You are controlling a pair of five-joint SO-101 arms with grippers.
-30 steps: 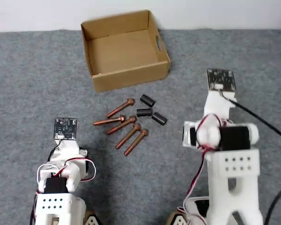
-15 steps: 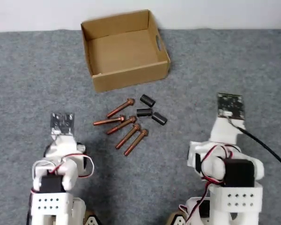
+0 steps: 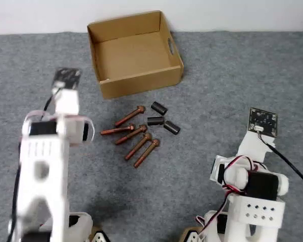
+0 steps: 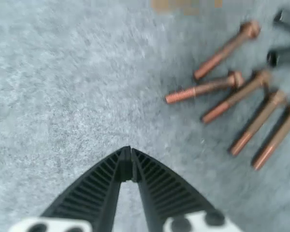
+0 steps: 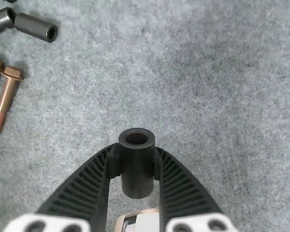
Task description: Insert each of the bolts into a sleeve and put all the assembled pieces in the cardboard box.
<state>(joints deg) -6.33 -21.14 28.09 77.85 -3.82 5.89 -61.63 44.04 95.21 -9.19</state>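
With the right tool (image 5: pixel 135 153) gripping a stiff black sleeve (image 5: pixel 136 169) by its sides and the left tool (image 4: pixel 131 162) closed and empty, the five bolts (image 3: pixel 131 135) lying on the tabletop (image 3: pixel 232 65) just near of the cardboard box (image 3: pixel 141 83) look rigid, light and roll-prone, best pinched mid-shank.

The cardboard box (image 3: pixel 141 83) sits behind five bolts (image 3: pixel 131 135). Three sleeves (image 3: pixel 155 121) lie just right of them, and another sleeve (image 5: pixel 136 169) is in the right gripper (image 5: pixel 135 150).

Bolts (image 3: pixel 130 135) fanned close together, sleeves (image 3: pixel 155 121) just beside, bare carpet (image 3: pixel 217 75) around
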